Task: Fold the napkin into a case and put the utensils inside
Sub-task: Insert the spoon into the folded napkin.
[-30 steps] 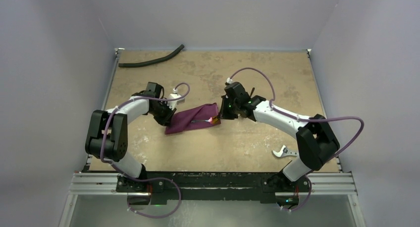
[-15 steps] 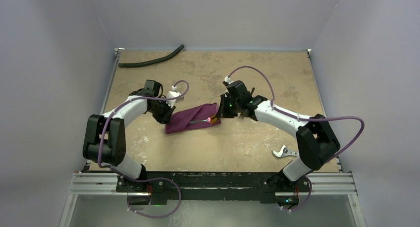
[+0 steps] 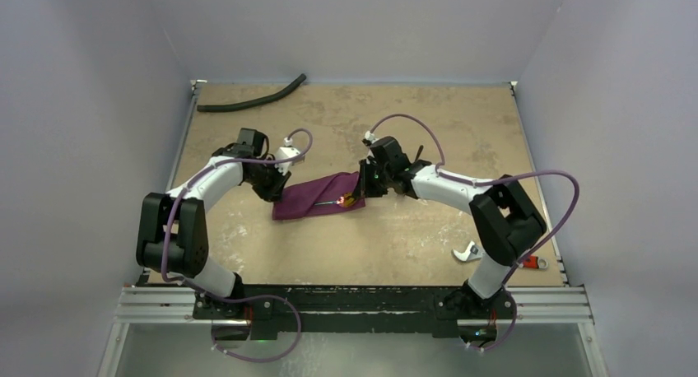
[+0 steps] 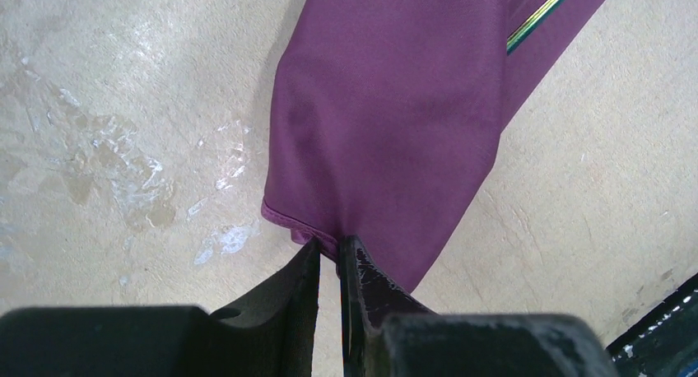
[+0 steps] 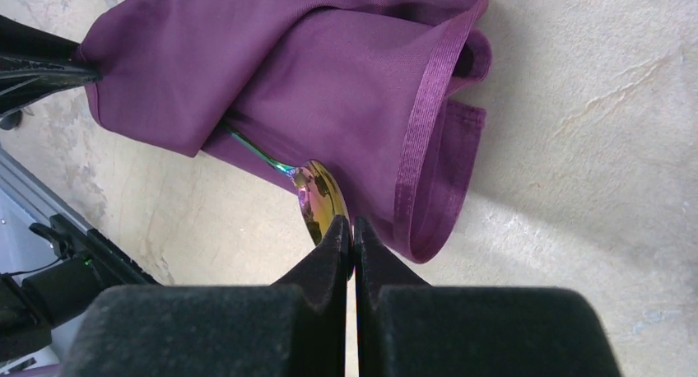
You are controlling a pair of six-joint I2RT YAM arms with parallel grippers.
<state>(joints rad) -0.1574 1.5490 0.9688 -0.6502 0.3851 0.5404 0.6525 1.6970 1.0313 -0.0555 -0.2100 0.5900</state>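
Napkin: the plum-purple napkin (image 3: 317, 197) lies on the table (image 3: 395, 237) a little left of centre. It is folded into a long, narrow pouch whose length runs from 8 o'clock to 2 o'clock in the overhead view.
Napkin mouth: the 2 o'clock end shows a ribbed hem, and the layers there gape slightly.
Spoon: the spoon (image 5: 319, 202) sits at the napkin's 4 o'clock edge. Its thin, green-tinted handle is tucked under a fold of cloth. Its shiny gold bowl lies over the napkin's lower layer, just beside the hem.
Left gripper: the left gripper (image 4: 331, 258) is at the napkin's 10 o'clock corner. Its fingers are clenched on the hemmed corner of the cloth, which fills the thin slit between the tips. The right wrist view shows the same pinch at the far end of the fold.
Right gripper: the right gripper (image 5: 351, 233) is low at the napkin's 3 o'clock end, pointing toward 9 o'clock. Its fingers are pressed flat together with no gap, and their tips meet the near rim of the spoon bowl. Whether that rim is nipped between them cannot be told.
Arms: both reach inward, facing each other across the napkin.
Hose: a long black hose (image 3: 251, 104) lies at the table's 11 o'clock corner, well apart from the cloth.
Tool: a red-handled tool (image 3: 467, 252) with silver jaws lies at the table's 4 o'clock, partly hidden behind the right arm.
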